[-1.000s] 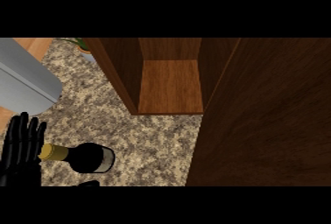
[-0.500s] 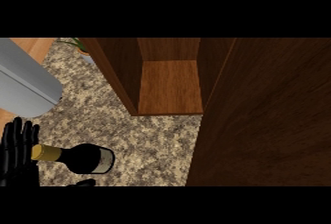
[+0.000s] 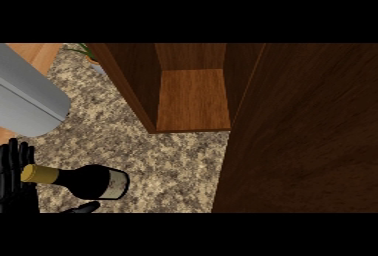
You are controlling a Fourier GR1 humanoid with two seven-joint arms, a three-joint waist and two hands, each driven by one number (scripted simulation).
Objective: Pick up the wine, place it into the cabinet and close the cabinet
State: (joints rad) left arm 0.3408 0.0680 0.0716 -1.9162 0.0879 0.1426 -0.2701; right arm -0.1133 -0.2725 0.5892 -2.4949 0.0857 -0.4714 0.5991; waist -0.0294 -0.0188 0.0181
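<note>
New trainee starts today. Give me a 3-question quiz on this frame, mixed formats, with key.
1. True or false: the wine bottle is standing upright inside the cabinet.
2. Multiple choice: the bottle's gold-capped neck is closest to
A. the cabinet door
B. the left hand
C. the far edge of the counter
3. Fill in: the cabinet's shelf holds ____ at this moment.

Key
1. False: it stands upright on the counter, outside the cabinet.
2. B: the neck is by the left hand's straight fingers.
3. Nothing visible: the shelf shows bare wood and the door stands open.
</note>
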